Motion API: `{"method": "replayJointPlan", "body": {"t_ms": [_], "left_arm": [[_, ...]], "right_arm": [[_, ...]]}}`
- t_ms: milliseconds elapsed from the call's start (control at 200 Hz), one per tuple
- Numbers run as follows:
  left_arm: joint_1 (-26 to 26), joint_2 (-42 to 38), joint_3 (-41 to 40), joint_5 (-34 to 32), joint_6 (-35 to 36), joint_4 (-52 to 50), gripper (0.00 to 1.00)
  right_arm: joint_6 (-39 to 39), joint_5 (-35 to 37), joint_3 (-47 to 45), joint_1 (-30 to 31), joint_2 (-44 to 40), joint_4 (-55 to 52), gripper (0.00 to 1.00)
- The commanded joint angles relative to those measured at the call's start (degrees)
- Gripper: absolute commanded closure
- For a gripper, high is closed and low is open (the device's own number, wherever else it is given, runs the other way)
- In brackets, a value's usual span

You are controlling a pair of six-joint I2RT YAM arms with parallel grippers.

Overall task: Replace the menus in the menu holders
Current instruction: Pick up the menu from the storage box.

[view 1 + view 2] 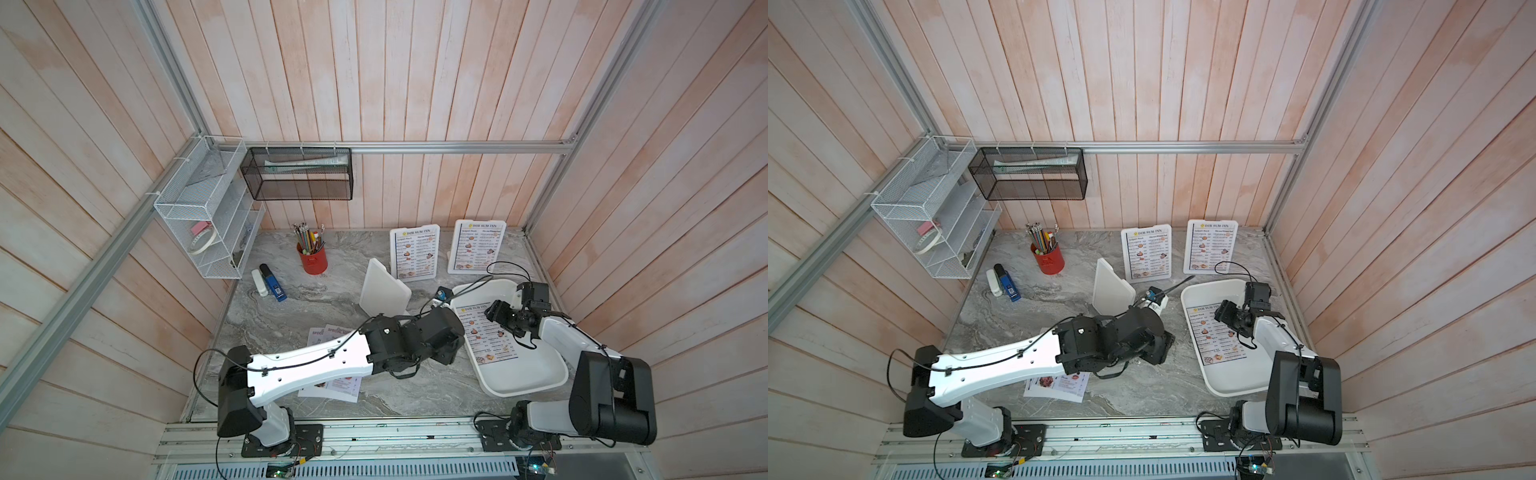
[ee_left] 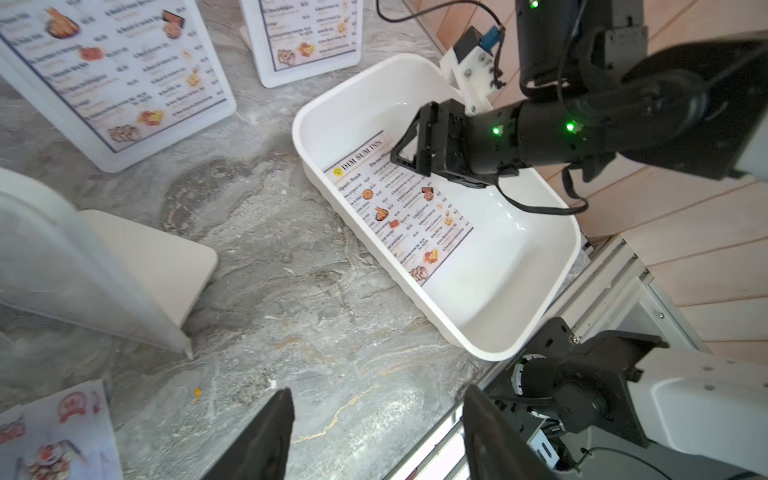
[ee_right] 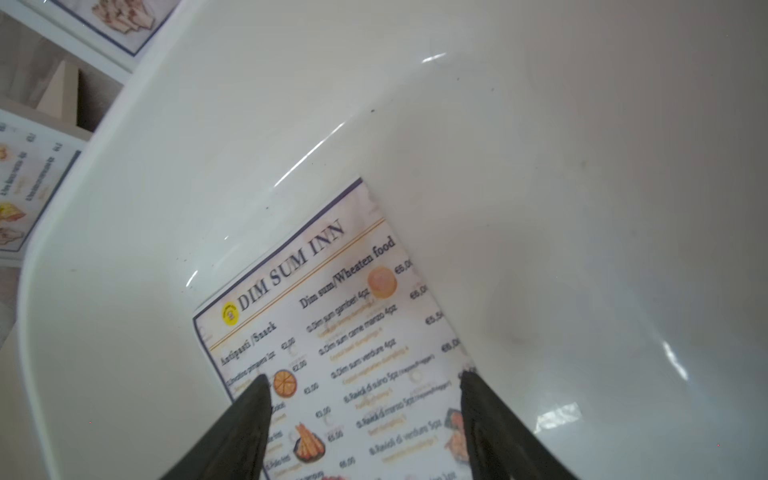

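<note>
The right gripper [image 3: 365, 380] has its fingers spread apart, holding nothing. The Dim Sum Inn menu [image 3: 332, 332] lies flat in the white tray [image 3: 540, 166], just under them. The left gripper [image 2: 374, 399] is spread apart too, over the table [image 2: 291, 291].

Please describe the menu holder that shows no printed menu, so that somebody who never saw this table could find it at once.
On the grey marble table, look between the red pencil cup and the white tray. The menu holder stands there, in front of two others along the back wall. Those two display Dim Sum Inn pages; this one shows only plain white.
</note>
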Motion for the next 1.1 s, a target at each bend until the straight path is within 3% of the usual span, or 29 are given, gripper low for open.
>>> {"method": "replayJointPlan", "body": {"t_ms": [0, 295, 720, 1095], "left_arm": [[-0.4, 3.95, 1.32, 1.42, -2.65, 3.64, 0.33], [3.39, 12.79, 0.87, 6.07, -4.69, 10.41, 0.31], [10.26, 21.99, 1.61, 14.39, -7.16, 19.15, 0.31], [11.73, 24.61, 1.96, 18.02, -7.88, 24.93, 0.31]], "right_arm": [[-0.43, 3.3, -1.68, -1.32, 0.91, 3.9, 0.26], [-0.32, -8.88, -2.71, -1.87, 6.16, 5.2, 0.26], [1.92, -15.7, -9.21, 0.31, 4.42, 7.74, 0.29], [3.69, -20.7, -10.78, 0.4, 2.4, 7.77, 0.32]]}}
